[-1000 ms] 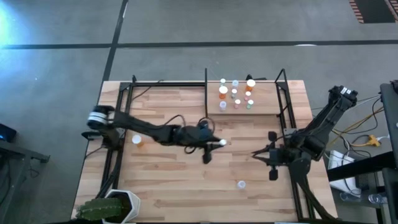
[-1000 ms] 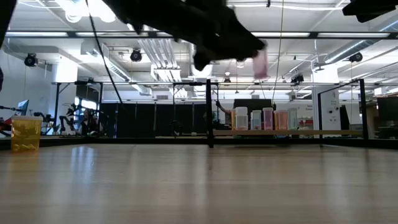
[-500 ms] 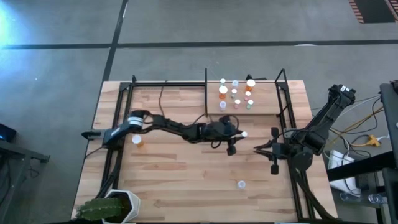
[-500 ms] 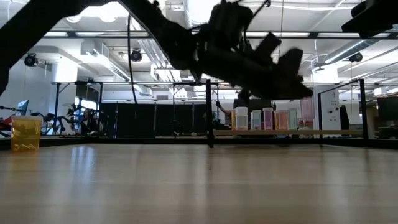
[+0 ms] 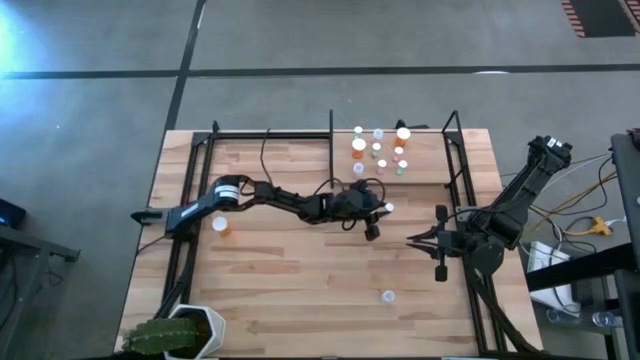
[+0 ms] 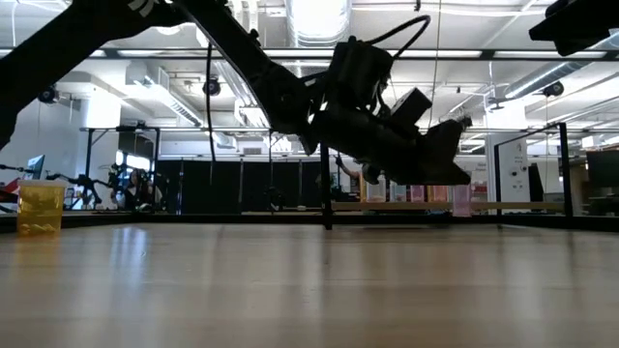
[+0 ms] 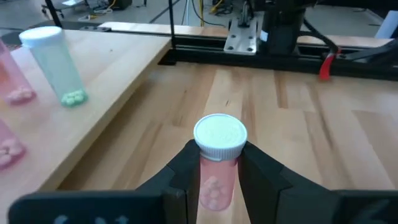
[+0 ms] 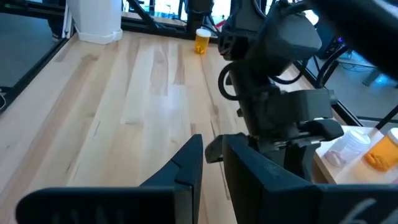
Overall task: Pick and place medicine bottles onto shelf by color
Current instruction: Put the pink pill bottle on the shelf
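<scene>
High view: the left arm stretches across the table (image 5: 300, 270), its left gripper (image 5: 378, 213) clenched on a white-capped pink bottle (image 5: 387, 208) just short of the shelf (image 5: 425, 170), where a cluster of bottles (image 5: 378, 150) stands. One orange bottle (image 5: 221, 226) sits near the left arm's base and a white-capped one (image 5: 388, 296) lies toward the front. The right gripper (image 5: 420, 243) waits beside the right rail, fingers close together.

Low view: the left gripper (image 6: 440, 164) hangs above the boards, the pink bottle (image 6: 461, 200) below its tip, level with the shelf behind.

Left wrist view: both fingers (image 7: 183, 168) press the pink bottle (image 7: 217, 158) just under its white cap; a green-pill bottle (image 7: 55, 62) stands on the raised shelf (image 7: 93, 68) nearby.

Right wrist view: the right gripper (image 8: 212, 163) has its fingers nearly touching, nothing between them, facing the left arm's wrist (image 8: 280, 93).
</scene>
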{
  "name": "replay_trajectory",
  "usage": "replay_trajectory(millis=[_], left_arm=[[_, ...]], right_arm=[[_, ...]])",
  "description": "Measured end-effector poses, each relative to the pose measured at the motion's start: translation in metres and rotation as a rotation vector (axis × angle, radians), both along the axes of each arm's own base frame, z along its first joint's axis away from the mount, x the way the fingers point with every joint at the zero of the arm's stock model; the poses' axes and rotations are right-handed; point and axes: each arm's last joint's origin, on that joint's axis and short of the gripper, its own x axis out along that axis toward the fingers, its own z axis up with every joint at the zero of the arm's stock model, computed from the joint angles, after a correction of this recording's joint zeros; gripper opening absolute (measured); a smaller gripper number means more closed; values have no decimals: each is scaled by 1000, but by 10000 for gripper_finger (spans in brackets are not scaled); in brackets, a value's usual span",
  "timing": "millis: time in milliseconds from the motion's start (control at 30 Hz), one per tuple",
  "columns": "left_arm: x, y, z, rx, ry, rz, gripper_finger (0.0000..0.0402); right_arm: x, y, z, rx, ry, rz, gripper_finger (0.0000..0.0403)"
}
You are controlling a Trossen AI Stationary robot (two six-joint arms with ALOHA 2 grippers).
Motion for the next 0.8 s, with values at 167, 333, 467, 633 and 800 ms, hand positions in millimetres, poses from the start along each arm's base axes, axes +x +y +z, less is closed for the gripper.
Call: replay_trajectory(millis=[167,333,467,633,800], left_arm=[[1,1,-9,-1,16,2,72],[2,1,-17,-2,19,3,72],[1,2,-20,-3,21,4,72],[1,2,-21,-1,21,5,79],[1,2,-21,-1,27,5,104]], right_arm=[[0,0,0,0,0,0,54],[0,0,0,0,-1,0,54],[0,0,0,3,-3,0,54],[0,0,1,7,-6,0,54],[1,1,2,24,-15,-2,54]])
